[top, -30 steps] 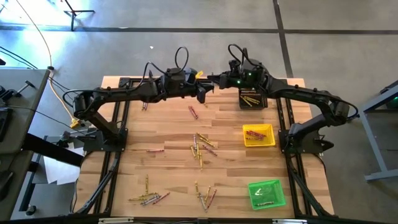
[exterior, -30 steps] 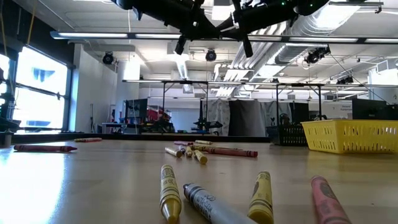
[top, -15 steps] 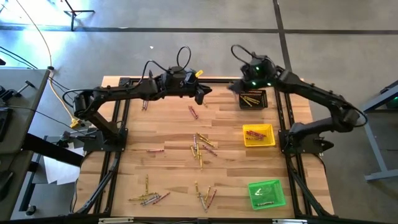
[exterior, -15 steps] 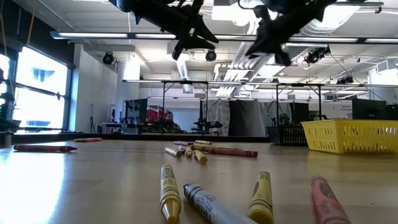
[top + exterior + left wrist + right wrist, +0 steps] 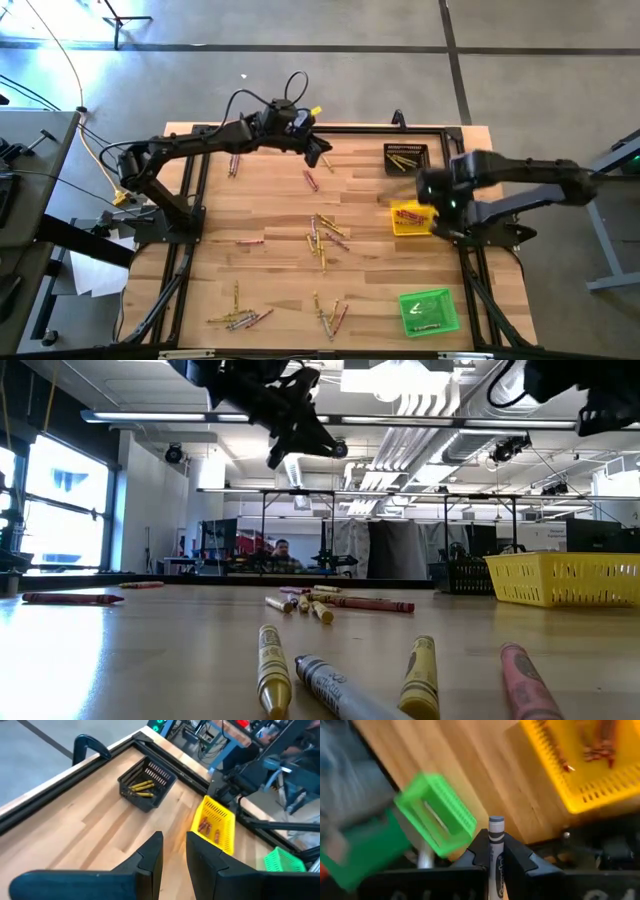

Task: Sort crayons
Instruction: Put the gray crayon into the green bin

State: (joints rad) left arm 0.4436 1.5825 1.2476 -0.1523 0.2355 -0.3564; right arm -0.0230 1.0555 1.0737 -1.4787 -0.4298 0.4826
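Many crayons lie flat on the wooden table: a cluster (image 5: pixel 322 240) in the middle, more at the near edge (image 5: pixel 240 318), and one (image 5: pixel 310 181) below my left gripper. My left gripper (image 5: pixel 324 157) hangs over the far middle of the table, open and empty (image 5: pixel 174 854). My right gripper (image 5: pixel 437 196) hangs at the right edge of the yellow tray (image 5: pixel 420 224), shut on a grey crayon (image 5: pixel 496 827). Below it in the right wrist view are the yellow tray (image 5: pixel 580 785) and the green tray (image 5: pixel 440 822). My right gripper pinches the grey crayon's paper-wrapped shaft (image 5: pixel 496 852) between its two fingers. The crayon lies along the fingers, and one end (image 5: pixel 496 820) juts out past the fingertips. The fingers slant steeply down, and the crayon is lifted clear of table and trays.
A black tray (image 5: pixel 406 158) with yellow crayons stands at the far right, the yellow tray holds red ones, and the green tray (image 5: pixel 428 310) is near right. Dark frame rails run along both table sides. A person (image 5: pixel 282 550) is in the room behind.
My right gripper has drawn away from my left gripper at the far middle. It has swung toward the table's right and near edges to the yellow tray, tipping from about level to steeply down, with the grey crayon in it. My left gripper stays over the far middle.
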